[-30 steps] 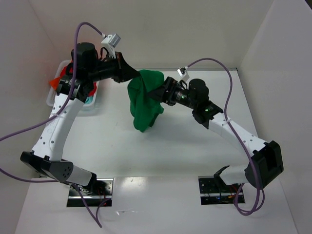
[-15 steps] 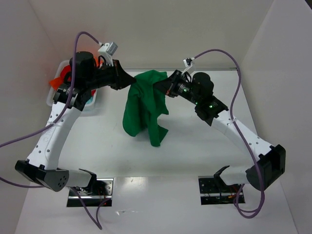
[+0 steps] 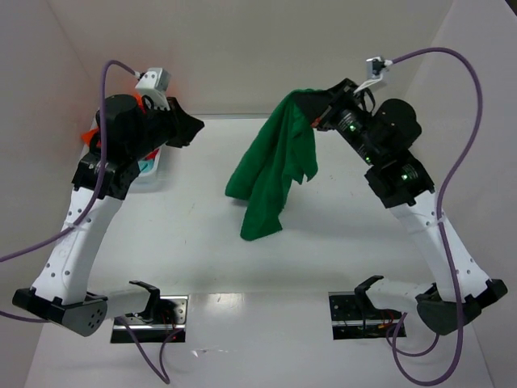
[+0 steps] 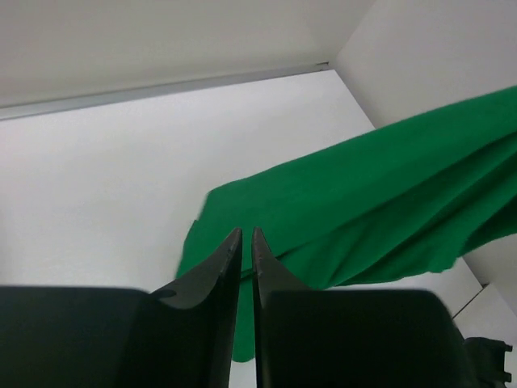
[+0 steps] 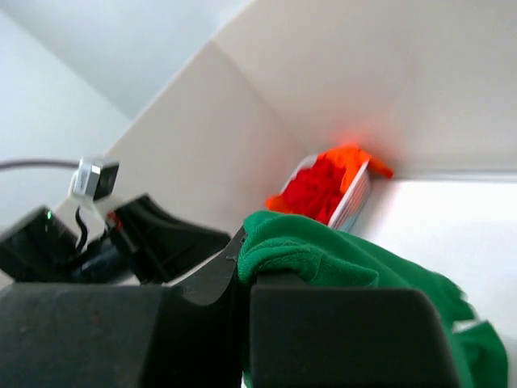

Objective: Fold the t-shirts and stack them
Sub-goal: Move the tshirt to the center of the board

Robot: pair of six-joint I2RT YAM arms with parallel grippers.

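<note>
Top external: right hand [image 3: 317,111] pinches the bright green t-shirt [image 3: 279,162] aloft, hanging crumpled in loose folds.

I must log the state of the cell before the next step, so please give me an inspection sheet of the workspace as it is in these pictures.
Surface: white table, bare where visible.
Job's things: green t-shirt hangs unfolded and bunched from the right gripper over the table's middle; whether its lower end touches the table cannot be told. Red and orange t-shirts lie heaped in the basket at the far left.
Clutter: nothing seen.
Grippers: right gripper raised, shut on the green t-shirt. Left gripper shut, holding nothing, clear of the cloth.
Cables: purple cables loop from each arm, clear of the t-shirt.
Surroundings: plain white walls on three sides.
</note>
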